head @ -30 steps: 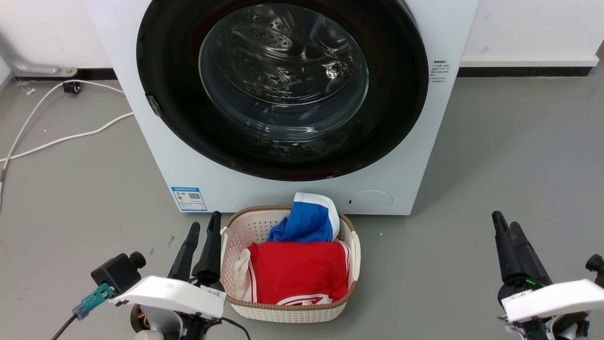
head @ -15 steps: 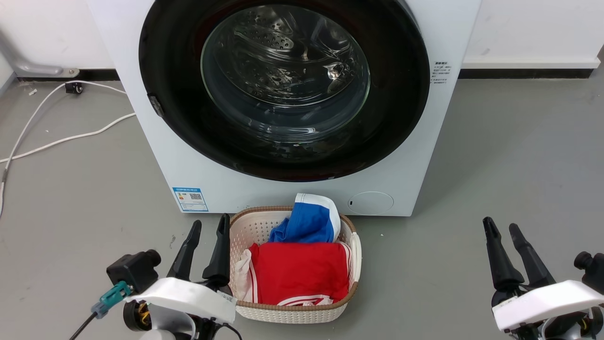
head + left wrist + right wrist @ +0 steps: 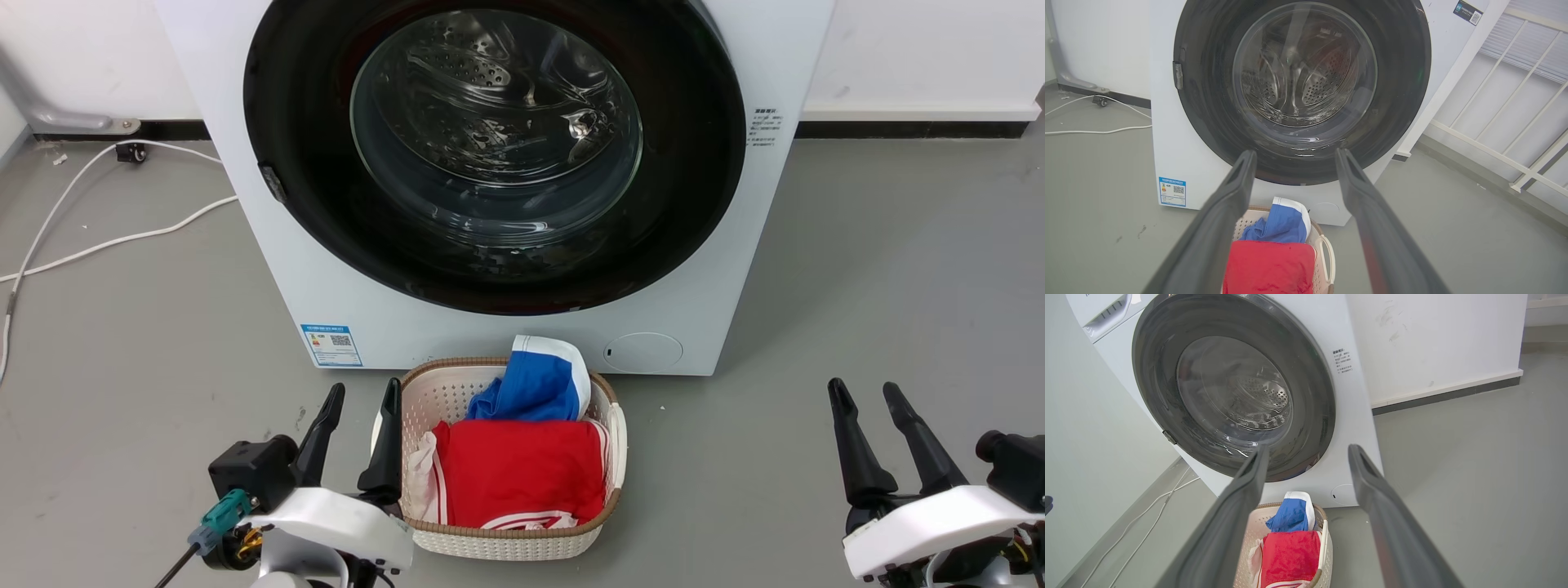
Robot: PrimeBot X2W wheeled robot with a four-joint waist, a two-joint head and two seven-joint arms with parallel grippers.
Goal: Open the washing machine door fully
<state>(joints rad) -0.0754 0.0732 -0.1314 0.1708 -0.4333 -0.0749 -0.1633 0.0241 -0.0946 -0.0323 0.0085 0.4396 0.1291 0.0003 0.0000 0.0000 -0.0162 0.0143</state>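
Black glossy washing machine door (image 3: 496,147) sits shut, flush on the washing machine (image 3: 326,302).

Head view: left claw (image 3: 364,390) and right claw (image 3: 862,387) are low, spread open, empty, well apart from the door. Laundry basket (image 3: 506,541) sits between them.

Left wrist view: fingers frame the door's lower rim. Small tab (image 3: 1177,75) on its left edge, likely the pull point.

Right wrist view: door seen obliquely, nothing gripped.

Judgement: pre-reach step, opening not started. Next: get a claw to the tab edge, pull outward, swing wide, clear the basket.
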